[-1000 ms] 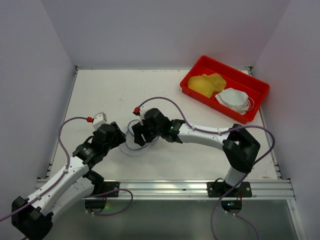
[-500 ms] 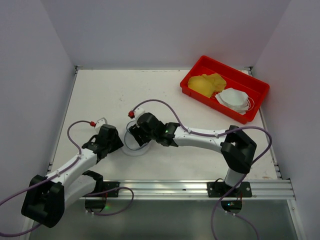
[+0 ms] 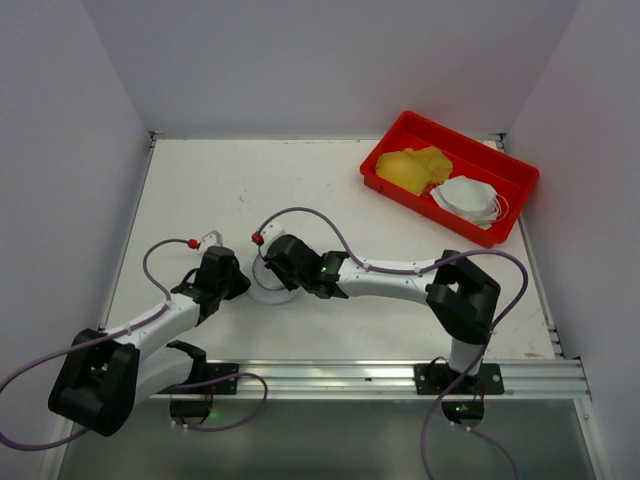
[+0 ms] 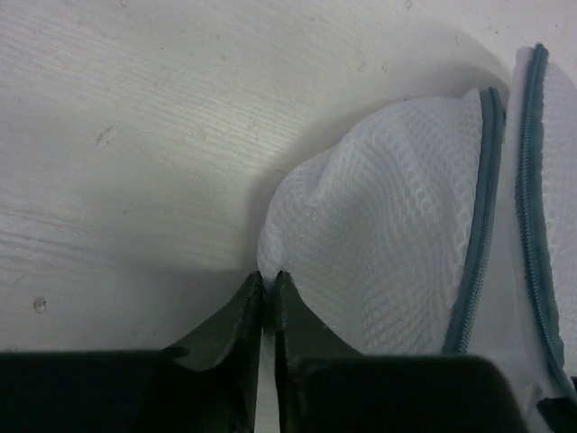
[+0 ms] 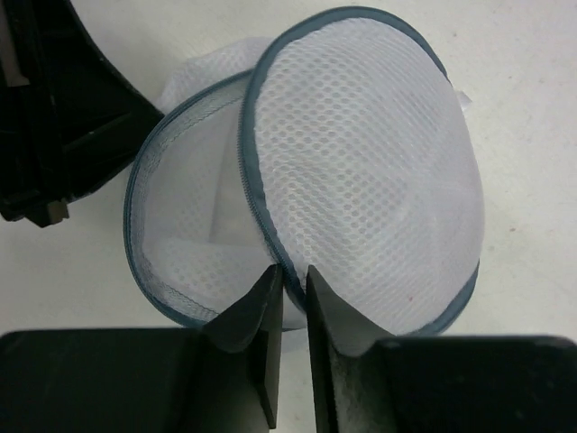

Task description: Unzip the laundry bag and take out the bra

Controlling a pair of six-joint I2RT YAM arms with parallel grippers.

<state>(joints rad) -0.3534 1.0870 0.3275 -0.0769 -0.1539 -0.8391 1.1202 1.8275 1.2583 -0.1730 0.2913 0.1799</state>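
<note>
The left gripper [image 4: 268, 276] is pinching mesh at the left edge of the bag [image 4: 379, 262]; the right gripper [image 5: 293, 271] is clamping the tilted half's zipper rim at the bag's right.

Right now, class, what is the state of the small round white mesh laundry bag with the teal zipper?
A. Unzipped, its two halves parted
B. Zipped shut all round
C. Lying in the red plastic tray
A: in the right wrist view the small round white mesh laundry bag gapes, one teal-rimmed half tilted up off the other, with the right hand pinching that half's rim and the left hand pinching mesh.
</note>
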